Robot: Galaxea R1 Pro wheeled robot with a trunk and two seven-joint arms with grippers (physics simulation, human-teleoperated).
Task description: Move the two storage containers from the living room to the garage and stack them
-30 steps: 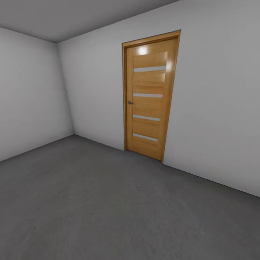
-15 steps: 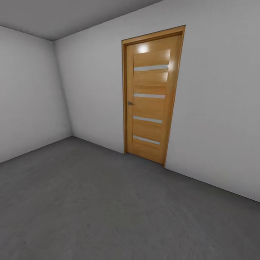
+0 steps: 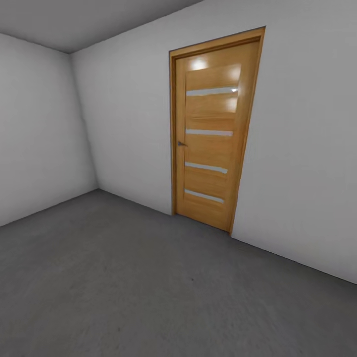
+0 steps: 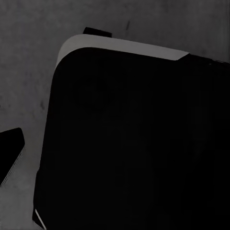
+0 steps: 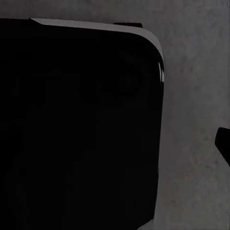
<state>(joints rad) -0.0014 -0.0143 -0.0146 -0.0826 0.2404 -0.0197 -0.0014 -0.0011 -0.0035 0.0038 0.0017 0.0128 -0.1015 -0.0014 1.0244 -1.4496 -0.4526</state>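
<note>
I am in the garage, a bare room with light-grey walls (image 3: 129,114) and a dark speckled concrete floor (image 3: 148,282). The two storage containers are out of view, and so is the living room. Both wrist views look down at the same floor (image 4: 28,62) (image 5: 196,72) past a large black rounded part of my own body (image 4: 129,143) (image 5: 76,124). Of the left gripper a single dark fingertip (image 4: 9,151) pokes in at the frame edge. A similar dark fingertip (image 5: 224,143) marks the right gripper. Whether either is open or shut cannot be told.
A closed light-wood door (image 3: 210,139) with several narrow frosted strips and a small handle (image 3: 181,144) stands in the wall ahead, right of centre. The room's corner (image 3: 82,119) lies to the left. Bare concrete stretches from me to both walls.
The head view has shifted: the door appears larger and further right, and the corner further left. That is camera motion as I roll forward; nothing in the room has moved.
</note>
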